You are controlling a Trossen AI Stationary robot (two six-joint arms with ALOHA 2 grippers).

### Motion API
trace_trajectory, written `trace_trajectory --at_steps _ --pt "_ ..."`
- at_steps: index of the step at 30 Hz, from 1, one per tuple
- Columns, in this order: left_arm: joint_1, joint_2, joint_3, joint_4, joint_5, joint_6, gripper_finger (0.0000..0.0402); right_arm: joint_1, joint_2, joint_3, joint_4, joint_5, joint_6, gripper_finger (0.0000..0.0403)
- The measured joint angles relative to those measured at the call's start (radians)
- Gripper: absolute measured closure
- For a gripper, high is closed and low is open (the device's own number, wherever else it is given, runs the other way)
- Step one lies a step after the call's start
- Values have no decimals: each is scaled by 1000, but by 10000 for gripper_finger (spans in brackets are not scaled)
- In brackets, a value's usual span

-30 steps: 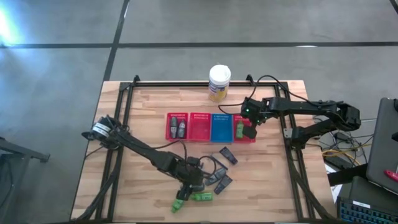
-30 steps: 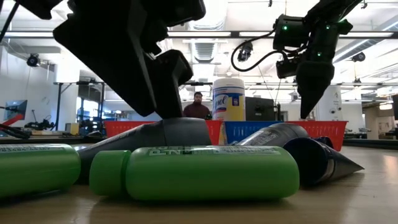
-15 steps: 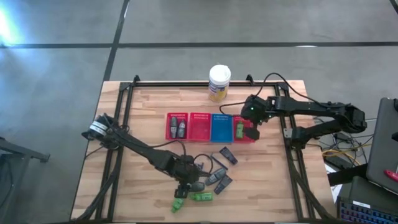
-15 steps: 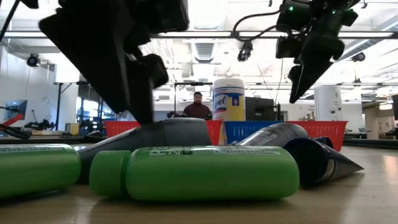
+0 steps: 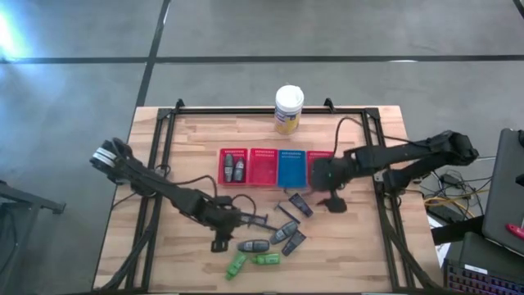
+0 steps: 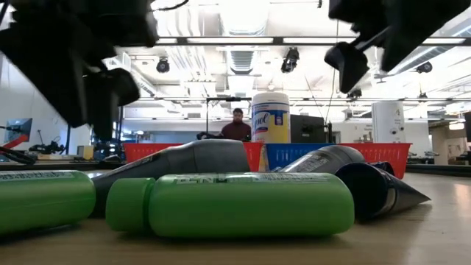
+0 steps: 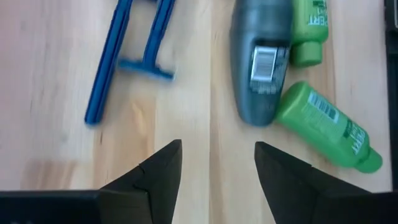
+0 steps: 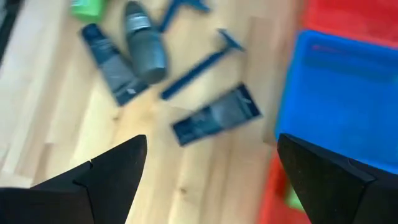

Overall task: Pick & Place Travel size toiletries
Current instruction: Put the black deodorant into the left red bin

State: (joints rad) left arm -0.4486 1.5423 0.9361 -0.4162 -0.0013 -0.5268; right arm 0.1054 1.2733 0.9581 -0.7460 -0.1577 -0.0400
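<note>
Left claw (image 7: 217, 180) spread and empty, hovering just beside the grey oval tube (image 7: 261, 59) on the tabletop (image 7: 50, 74). Right claw (image 8: 211, 180) spread, probably empty, near the flat dark tube (image 8: 216, 115). Centre the fingers over the tube's width before descending; avoid nudging the green bottle (image 7: 326, 127) touching it.

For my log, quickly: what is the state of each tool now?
Left tool: open, holding nothing, above the table.
Right tool: open, holding nothing.

open lane: bare surface (image 5: 196, 152) left of the baskets
blockers: basket row (image 5: 277, 167), white canister (image 5: 288, 109) behind, toiletries cluster (image 5: 274, 238) up front
</note>
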Motion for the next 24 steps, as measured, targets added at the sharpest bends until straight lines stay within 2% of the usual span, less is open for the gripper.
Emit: trace_trajectory --at_steps 5,11,18,24 --pt "-5 -76 -101 30 -7 -101 195 119 108 66 6 1 -10 44" --pt "-9 -132 -170 87 -71 -170 196 211 304 186 47 38 8 44" --pt "-22 -141 -177 116 -85 -227 195 261 515 320 47 75 -48 44" --pt "-46 -141 -177 127 -94 -276 195 270 595 350 68 83 -69 44"
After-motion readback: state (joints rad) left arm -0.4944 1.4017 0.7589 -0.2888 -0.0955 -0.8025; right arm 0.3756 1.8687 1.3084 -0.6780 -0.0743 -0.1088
